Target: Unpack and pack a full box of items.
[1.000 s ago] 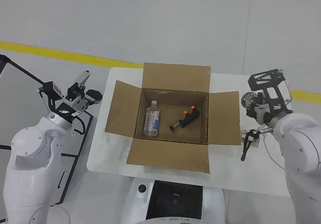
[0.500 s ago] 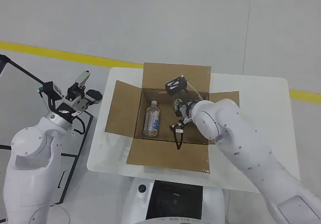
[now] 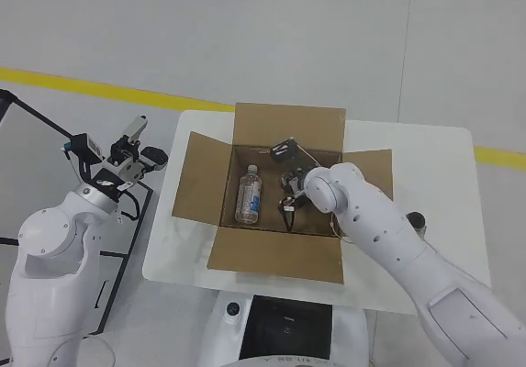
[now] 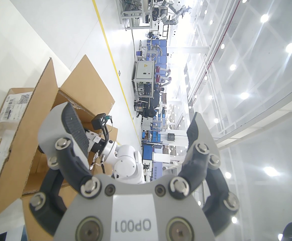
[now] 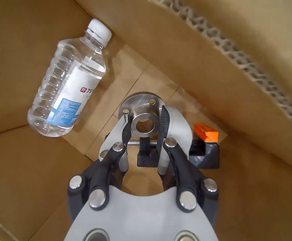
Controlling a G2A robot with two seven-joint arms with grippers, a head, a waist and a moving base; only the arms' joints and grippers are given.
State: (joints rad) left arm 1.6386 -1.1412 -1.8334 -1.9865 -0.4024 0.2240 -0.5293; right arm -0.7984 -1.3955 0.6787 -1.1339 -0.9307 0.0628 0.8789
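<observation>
An open cardboard box (image 3: 288, 119) stands in the middle of the white table. Inside it lie a clear water bottle (image 3: 249, 194) and a black clamp with orange pads (image 5: 206, 144). My right gripper (image 5: 145, 120) is down inside the box, shut on a metal flange (image 5: 138, 102) that hangs just above the clamp's screw end, with the bottle (image 5: 68, 81) off to one side. From above, that gripper (image 3: 287, 197) is near the box's centre. My left gripper (image 4: 133, 124) is open and holds nothing; it is raised off the table's left side (image 3: 134, 138), facing the box (image 4: 23, 131).
The box's four flaps are folded outward over the table (image 3: 428, 165). A small round grey thing (image 3: 416, 220) lies by the right flap. A dark frame (image 3: 5, 110) stands left of the table. A yellow floor line (image 3: 79, 87) runs behind.
My right arm swung from the table's right side over to the box and went down into it with the flange. The left arm stayed still.
</observation>
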